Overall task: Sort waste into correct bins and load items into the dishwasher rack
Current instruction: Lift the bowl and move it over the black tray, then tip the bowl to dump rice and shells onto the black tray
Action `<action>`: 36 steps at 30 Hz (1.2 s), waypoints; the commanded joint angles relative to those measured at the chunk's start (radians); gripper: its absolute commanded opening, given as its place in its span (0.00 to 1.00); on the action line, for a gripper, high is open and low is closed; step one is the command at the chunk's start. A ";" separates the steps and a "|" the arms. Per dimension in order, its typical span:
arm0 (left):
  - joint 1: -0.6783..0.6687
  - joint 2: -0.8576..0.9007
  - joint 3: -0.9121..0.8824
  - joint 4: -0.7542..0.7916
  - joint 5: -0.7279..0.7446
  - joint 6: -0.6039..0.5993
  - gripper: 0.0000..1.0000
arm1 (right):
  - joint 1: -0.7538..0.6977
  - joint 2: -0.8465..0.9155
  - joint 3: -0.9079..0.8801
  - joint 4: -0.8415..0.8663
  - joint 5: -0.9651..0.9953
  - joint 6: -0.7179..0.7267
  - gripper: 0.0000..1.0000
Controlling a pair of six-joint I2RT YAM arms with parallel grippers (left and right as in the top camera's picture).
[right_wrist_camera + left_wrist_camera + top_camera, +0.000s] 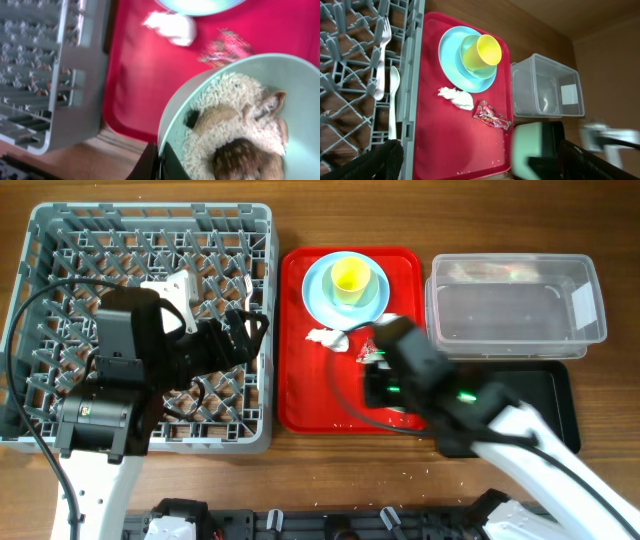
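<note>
**Pale green bowl (280, 75) pinched by its rim over the red tray (300, 400)**

You had the right gripper (160, 162) shut on the bowl's near rim, one finger inside and one outside, likely to keep its load level. It was heaped with pale rice-like scraps (220, 100) and brownish lumps I could not identify, and it sat over the tray's front right part. Further up the tray lay the red wrapper (491, 115) and the white tissue (457, 97), then the blue plate (318, 298) carrying the yellow cup (350, 277). Right of the tray stood the clear tub (585, 340), perhaps the scraps' destination. Left of the tray, your left gripper (250, 338) hung wide open over the rack (30, 280).
</note>
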 commanded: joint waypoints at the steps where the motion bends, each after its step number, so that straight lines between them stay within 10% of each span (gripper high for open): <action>1: 0.005 -0.001 0.009 0.002 0.013 -0.009 1.00 | -0.145 -0.135 0.022 -0.113 0.055 -0.021 0.04; 10: 0.005 -0.001 0.009 0.002 0.013 -0.009 1.00 | -0.677 -0.202 -0.002 -0.233 -0.098 -0.258 0.04; 21: 0.005 -0.001 0.009 0.002 0.013 -0.009 1.00 | -1.255 -0.061 -0.246 -0.076 -0.829 -0.617 0.04; 30: 0.005 -0.001 0.009 0.002 0.013 -0.009 1.00 | -1.561 0.155 -0.407 -0.004 -1.397 -0.806 0.04; 36: 0.005 -0.001 0.009 0.002 0.013 -0.009 1.00 | -1.600 0.169 -0.410 -0.002 -1.434 -0.776 0.04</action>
